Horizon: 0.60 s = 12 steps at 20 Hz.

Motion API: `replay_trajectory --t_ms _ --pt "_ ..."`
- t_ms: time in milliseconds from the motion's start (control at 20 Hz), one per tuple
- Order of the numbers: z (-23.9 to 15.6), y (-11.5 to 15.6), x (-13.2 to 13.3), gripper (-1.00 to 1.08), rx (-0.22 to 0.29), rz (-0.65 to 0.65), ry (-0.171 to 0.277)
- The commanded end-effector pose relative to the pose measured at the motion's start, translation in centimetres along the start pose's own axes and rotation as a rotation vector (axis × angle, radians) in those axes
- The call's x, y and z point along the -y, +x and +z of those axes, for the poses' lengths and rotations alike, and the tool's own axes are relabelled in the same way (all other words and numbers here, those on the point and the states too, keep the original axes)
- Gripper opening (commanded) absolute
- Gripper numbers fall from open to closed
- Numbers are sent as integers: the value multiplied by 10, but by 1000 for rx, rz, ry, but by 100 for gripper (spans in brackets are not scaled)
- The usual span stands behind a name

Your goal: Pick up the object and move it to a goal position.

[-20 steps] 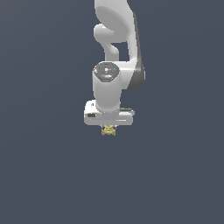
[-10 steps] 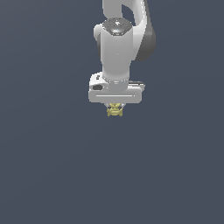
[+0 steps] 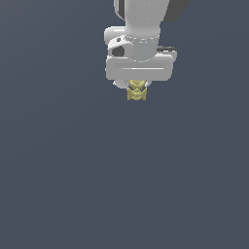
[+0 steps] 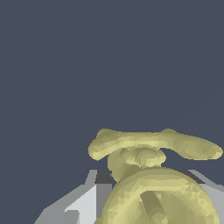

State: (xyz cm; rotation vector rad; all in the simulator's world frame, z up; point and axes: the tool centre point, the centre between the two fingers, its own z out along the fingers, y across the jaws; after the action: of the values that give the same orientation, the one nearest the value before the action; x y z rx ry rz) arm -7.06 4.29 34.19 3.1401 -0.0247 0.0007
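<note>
The object [image 3: 136,91] is a small olive-yellow knobbly lump hanging just under the white gripper body in the exterior view. My gripper [image 3: 137,89] is shut on it, with only the tips of the fingers showing at its sides. In the wrist view the object [image 4: 153,175] fills the lower part of the picture: a rounded yellow body with a curved bar across it. Grey fingers [image 4: 83,201] show beside it.
Only a plain dark grey-blue background surrounds the arm [image 3: 143,19] in both views. No other objects, containers or edges show.
The arm has risen and shifted toward the exterior view's right, carrying the object with it. The gripper stays shut on the object.
</note>
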Motion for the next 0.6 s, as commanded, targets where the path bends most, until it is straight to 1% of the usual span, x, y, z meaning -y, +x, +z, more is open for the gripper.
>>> replay_trajectory --t_ms 0,300,550 --pt "-27 -14 8 -100 0 0 0" --pt "-86 -43 25 -100 0 0 -1" --pt "-124 -60 37 -100 0 0 0"
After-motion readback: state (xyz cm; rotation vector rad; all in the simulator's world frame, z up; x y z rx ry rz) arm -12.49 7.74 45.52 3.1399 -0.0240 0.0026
